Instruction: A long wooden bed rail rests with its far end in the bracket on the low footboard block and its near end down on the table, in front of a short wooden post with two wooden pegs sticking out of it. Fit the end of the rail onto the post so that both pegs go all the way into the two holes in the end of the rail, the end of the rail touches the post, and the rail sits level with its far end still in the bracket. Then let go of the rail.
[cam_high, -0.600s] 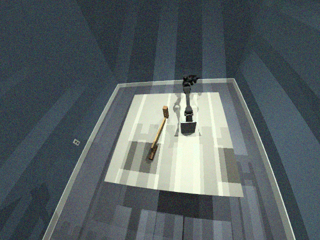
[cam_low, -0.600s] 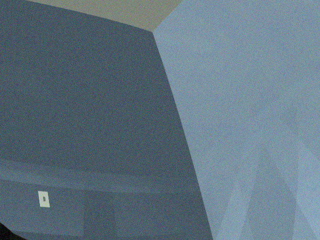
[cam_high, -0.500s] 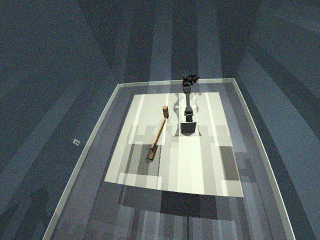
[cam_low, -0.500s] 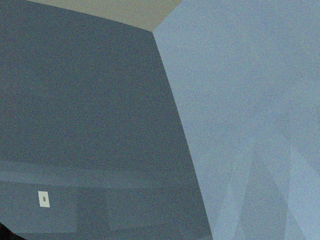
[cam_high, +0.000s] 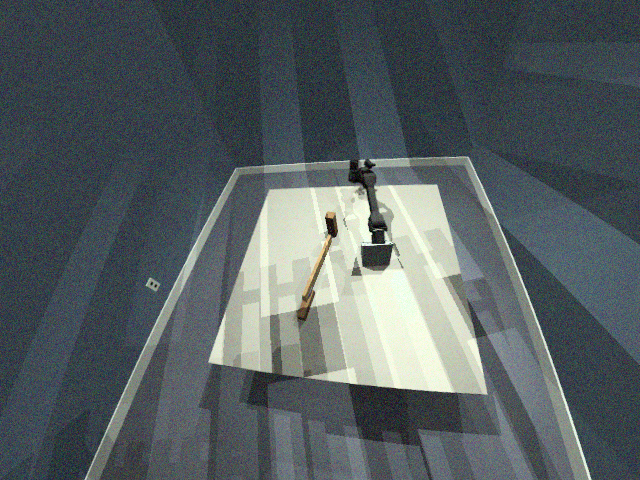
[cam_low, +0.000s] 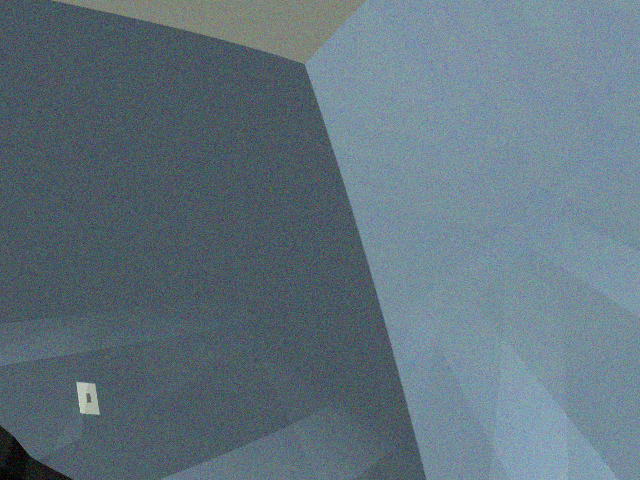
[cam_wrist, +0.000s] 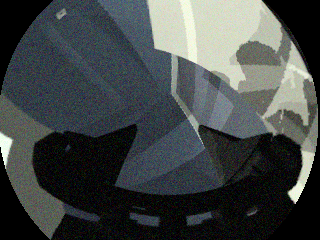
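My claw (cam_high: 361, 165) (cam_wrist: 167, 127) is spread wide with nothing between its fingers, up by the table's (cam_high: 423, 335) edge, well apart from the rail. The wrist view past my fingers takes in walls and part of the tabletop. The rail (cam_high: 317, 266) lies on the table to the left of my base (cam_high: 376, 255), running between two wooden blocks (cam_high: 331, 224) (cam_high: 306, 305), one near each end. Pegs and holes are too small to make out, so I cannot tell whether they are joined.
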